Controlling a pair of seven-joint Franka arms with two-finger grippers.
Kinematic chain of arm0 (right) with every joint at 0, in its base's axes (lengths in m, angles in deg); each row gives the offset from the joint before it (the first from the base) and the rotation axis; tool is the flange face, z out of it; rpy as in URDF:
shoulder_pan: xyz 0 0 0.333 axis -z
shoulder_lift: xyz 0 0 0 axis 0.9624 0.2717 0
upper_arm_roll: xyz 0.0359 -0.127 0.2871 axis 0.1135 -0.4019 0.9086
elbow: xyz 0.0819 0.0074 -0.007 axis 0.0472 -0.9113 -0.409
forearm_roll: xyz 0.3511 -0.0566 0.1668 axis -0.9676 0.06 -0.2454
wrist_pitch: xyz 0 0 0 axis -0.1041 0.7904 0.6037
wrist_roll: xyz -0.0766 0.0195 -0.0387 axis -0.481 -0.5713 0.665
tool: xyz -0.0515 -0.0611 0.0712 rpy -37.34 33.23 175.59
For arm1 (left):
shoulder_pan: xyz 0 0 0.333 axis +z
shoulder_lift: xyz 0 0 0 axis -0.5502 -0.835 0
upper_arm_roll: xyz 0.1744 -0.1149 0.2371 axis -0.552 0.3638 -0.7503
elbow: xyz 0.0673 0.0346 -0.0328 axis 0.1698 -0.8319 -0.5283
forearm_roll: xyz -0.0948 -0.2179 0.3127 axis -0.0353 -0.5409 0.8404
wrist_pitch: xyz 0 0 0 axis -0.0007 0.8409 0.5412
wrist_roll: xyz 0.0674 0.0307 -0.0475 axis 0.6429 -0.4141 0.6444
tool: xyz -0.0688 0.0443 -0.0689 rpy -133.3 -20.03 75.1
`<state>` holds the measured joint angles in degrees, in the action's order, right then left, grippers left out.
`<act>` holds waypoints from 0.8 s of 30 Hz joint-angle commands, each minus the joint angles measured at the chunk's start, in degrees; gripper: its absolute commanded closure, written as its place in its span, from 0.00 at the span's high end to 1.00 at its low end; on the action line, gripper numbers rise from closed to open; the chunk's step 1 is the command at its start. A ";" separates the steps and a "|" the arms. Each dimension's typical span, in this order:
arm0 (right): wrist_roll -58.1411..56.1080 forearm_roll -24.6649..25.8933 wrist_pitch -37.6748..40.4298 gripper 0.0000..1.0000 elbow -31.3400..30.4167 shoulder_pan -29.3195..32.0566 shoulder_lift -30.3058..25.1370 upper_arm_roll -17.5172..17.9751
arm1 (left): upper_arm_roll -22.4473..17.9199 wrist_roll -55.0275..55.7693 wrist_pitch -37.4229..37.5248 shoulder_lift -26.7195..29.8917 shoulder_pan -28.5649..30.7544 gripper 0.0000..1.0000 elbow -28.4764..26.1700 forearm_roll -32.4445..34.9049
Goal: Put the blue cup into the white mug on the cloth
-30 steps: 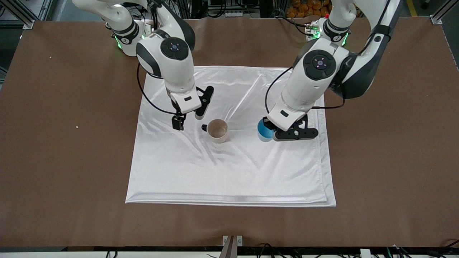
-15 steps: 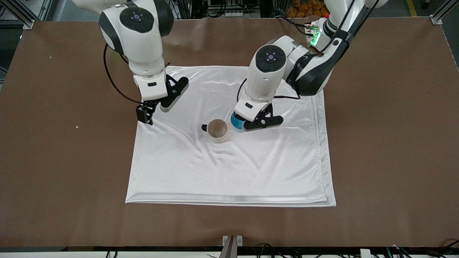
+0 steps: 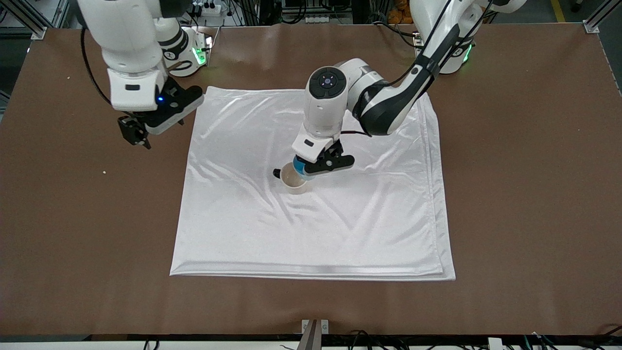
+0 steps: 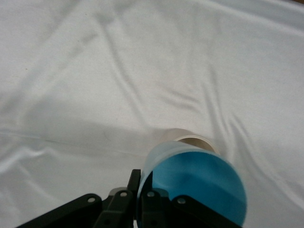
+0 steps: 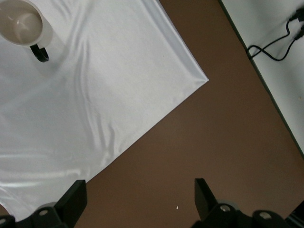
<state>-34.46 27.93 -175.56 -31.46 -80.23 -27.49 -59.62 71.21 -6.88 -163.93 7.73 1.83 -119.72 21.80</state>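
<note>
The white mug [image 3: 293, 183] stands upright near the middle of the cloth [image 3: 316, 228], its dark handle [image 3: 277, 173] pointing toward the right arm's end. My left gripper [image 3: 305, 169] is shut on the rim of the blue cup [image 3: 299, 167] and holds it just over the mug's mouth, partly covering it. In the left wrist view the blue cup [image 4: 194, 183] fills the foreground, one finger inside and one outside its wall, with the mug's rim [image 4: 192, 139] peeking out past it. My right gripper [image 3: 133, 132] hangs open over bare table beside the cloth. The right wrist view shows the mug [image 5: 21, 21] far off.
The brown table [image 3: 510, 194] surrounds the cloth on all sides. A small white speck [image 3: 104, 171] lies on it toward the right arm's end, also visible between the right gripper's fingers as a speck [image 5: 177, 207]. A black cable [image 5: 270, 42] lies off the table's edge.
My left arm has carried the blue cup across the cloth from the left arm's end to over the mug. My right arm has drawn away from the mug and off the cloth, staying open.
</note>
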 commanded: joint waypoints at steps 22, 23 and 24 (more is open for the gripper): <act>11.36 -9.09 13.82 1.00 8.52 13.11 -0.54 -5.27 | -5.07 4.14 -7.12 -6.69 -7.03 0.00 3.53 1.83; 12.85 -9.61 13.73 1.00 8.87 13.29 -0.45 -5.36 | -5.07 4.14 -7.12 -6.86 -7.03 0.00 3.53 1.83; 14.26 -9.97 13.73 1.00 9.05 13.38 -0.19 -5.36 | -5.07 4.14 -7.12 -7.04 -7.03 0.00 3.53 1.83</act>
<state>-26.74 20.38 -162.25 -24.66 -68.91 -28.78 -65.30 66.77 -4.83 -170.79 2.09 -4.17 -118.02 21.86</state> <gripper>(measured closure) 0.000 0.960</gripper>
